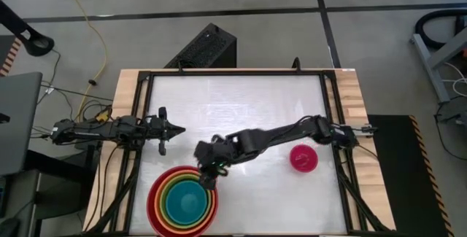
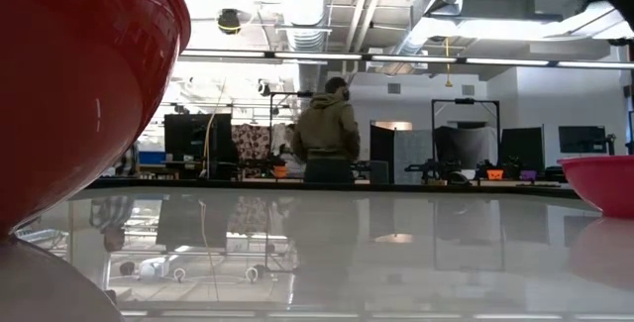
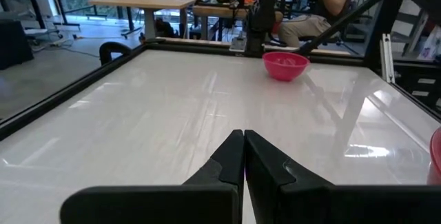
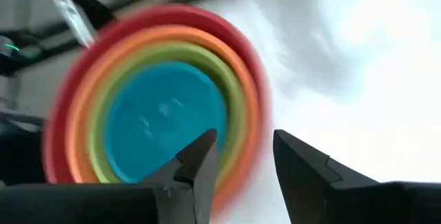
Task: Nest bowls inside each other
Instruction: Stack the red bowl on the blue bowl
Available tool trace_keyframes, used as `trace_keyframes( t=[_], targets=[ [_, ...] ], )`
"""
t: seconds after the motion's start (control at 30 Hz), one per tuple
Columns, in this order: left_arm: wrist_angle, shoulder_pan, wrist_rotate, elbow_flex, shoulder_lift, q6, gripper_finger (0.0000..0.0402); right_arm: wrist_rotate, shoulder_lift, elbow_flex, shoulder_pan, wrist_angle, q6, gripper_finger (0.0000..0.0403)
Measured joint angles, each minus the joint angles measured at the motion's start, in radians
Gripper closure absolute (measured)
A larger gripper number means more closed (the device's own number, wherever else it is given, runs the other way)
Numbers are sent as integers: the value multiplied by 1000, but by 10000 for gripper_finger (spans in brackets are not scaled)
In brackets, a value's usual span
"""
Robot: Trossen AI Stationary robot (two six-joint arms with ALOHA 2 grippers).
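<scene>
Four bowls sit nested near the table's front edge, left of centre: the red bowl (image 1: 152,206) outermost, then the orange (image 1: 163,190), the lime green (image 1: 208,209) and the teal (image 1: 184,203) innermost. In the right wrist view the same stack shows, teal bowl (image 4: 162,120) in the middle. The magenta-pink bowl (image 1: 303,158) stands alone on its base toward the right. My right gripper (image 1: 208,177) hovers open over the stack's far rim, nothing between its fingers (image 4: 244,141). My left gripper (image 1: 175,129) waits shut at the table's left side, level above the table (image 3: 243,156).
The white tabletop (image 1: 241,113) stretches between the stack and the far edge, framed by a black rail. In the low view the red bowl (image 2: 79,94) fills the left and the pink bowl (image 2: 604,178) shows at the right. A person stands in the room beyond.
</scene>
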Motion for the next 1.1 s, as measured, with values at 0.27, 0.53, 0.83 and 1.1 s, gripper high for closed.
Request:
trace_keyframes(
  t=[0.27,0.53,0.83,1.1],
  targets=[
    [0,0,0,0,0,0,401,228,-125,0,-37,-677,187,252],
    [1,0,-1,0,2,0,401,186,-379,-372,-99,-694,277,253],
    [0,0,-2,0,22,20,401,45,-833,-1060,-133,-487,513,243],
    [1,0,-10,0,24,22,401,-32,-939,-1377,-130,-351,470,171]
  ],
)
